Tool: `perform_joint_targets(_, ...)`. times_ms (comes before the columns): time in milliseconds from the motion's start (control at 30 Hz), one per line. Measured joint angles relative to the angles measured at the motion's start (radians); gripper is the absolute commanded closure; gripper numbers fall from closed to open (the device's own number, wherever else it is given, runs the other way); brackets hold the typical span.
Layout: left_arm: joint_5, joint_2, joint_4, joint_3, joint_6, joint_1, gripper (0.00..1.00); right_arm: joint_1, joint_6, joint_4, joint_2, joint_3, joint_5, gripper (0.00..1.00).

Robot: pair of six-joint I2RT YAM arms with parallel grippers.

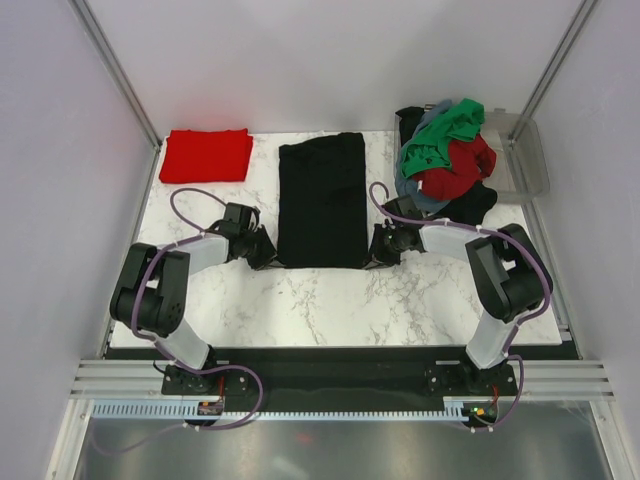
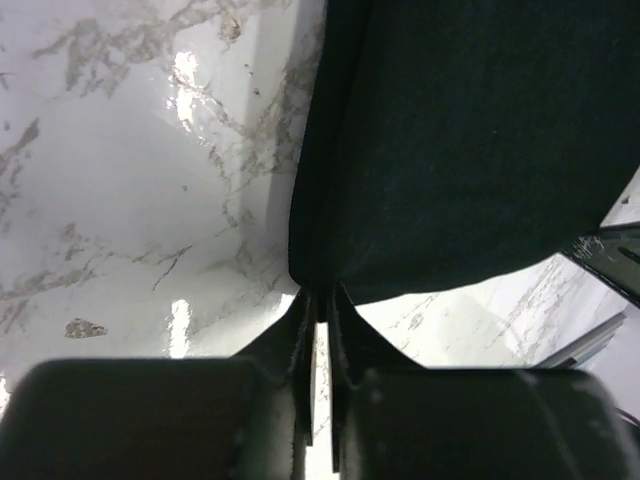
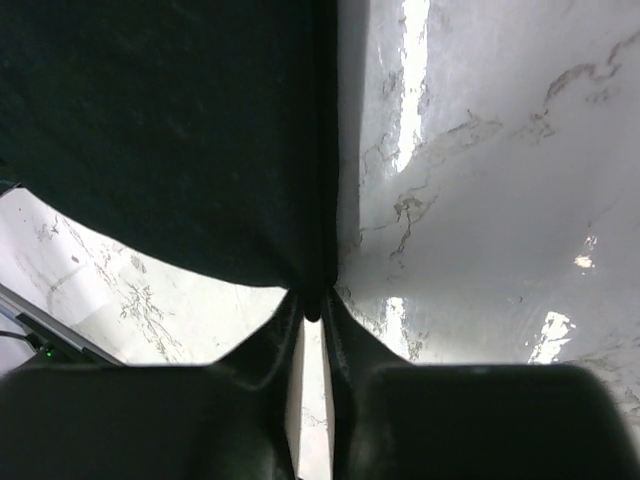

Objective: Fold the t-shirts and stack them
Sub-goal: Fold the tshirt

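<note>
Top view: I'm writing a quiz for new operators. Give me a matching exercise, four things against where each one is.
1 red shirt
2 black shirt
3 heap of shirts
4 left gripper

A far right, crumpled
B clamped on the black shirt's near corner
C far left, folded
D middle, sides folded in

Pairs: 1-C, 2-D, 3-A, 4-B

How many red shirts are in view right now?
2. A folded red shirt lies far left; a crumpled red shirt sits in the pile far right, which may hide more.
</note>
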Motion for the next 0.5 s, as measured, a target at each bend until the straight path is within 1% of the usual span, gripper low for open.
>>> perform_joint_targets(33,0.003,0.002,0.003,0.000,-0.001,0.000,0.98,0.000,0.000,0.001,0.004,0.002,-0.001,0.91)
perform_joint_targets(100,0.013,0.005,0.011,0.000,-0.001,0.000,0.98,0.000,-0.001,0.002,0.006,0.004,0.000,0.99)
perform_joint_targets(133,0.014,0.005,0.013,0.000,-0.001,-0.001,0.98,0.000,-0.002,0.002,0.006,0.004,0.000,1.00)
perform_joint_targets(333,0.010,-0.024,-0.006,-0.005,-0.001,-0.014,0.98,0.000,-0.010,-0.005,-0.003,0.004,0.010,1.00)
perform_joint_targets(400,0.009,-0.066,-0.025,-0.014,-0.001,-0.021,0.98,0.002,-0.015,-0.023,-0.027,-0.004,0.023,1.00)
perform_joint_targets(500,0.011,-0.174,-0.064,-0.045,-0.001,-0.043,0.98,0.014,-0.018,-0.061,-0.116,-0.037,0.039,1.00)
